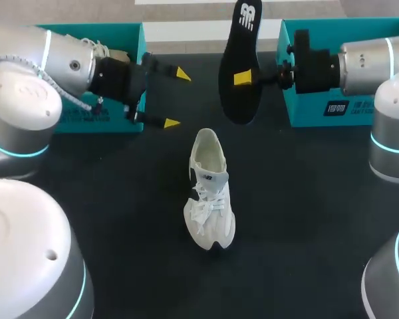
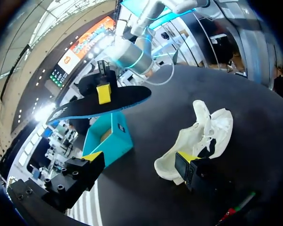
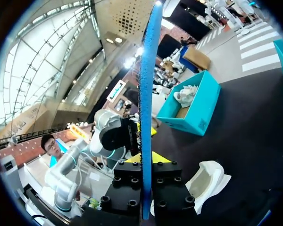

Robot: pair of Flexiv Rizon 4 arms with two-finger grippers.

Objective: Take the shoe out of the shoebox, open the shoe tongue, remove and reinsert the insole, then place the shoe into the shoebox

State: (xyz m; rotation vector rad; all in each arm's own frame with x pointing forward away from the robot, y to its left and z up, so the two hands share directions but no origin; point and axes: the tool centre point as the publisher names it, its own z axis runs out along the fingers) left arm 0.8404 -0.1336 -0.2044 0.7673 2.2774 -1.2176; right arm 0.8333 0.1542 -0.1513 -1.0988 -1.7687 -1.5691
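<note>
A table (image 1: 120,219) carries the whole scene. Its top is dark, nearly black and matte. In the head view it spreads from nine o'clock across to three o'clock and down to six o'clock. Its far edge runs straight across near twelve o'clock. Light falls evenly on it there, with no hard glare. In the left wrist view the same top (image 2: 146,193) looks greyer toward its far curved rim, where soft light catches it.

left shoebox (image 1: 113,31) partly behind left arm (image 1: 60,60), insole (image 1: 236,106) end cropped
</note>
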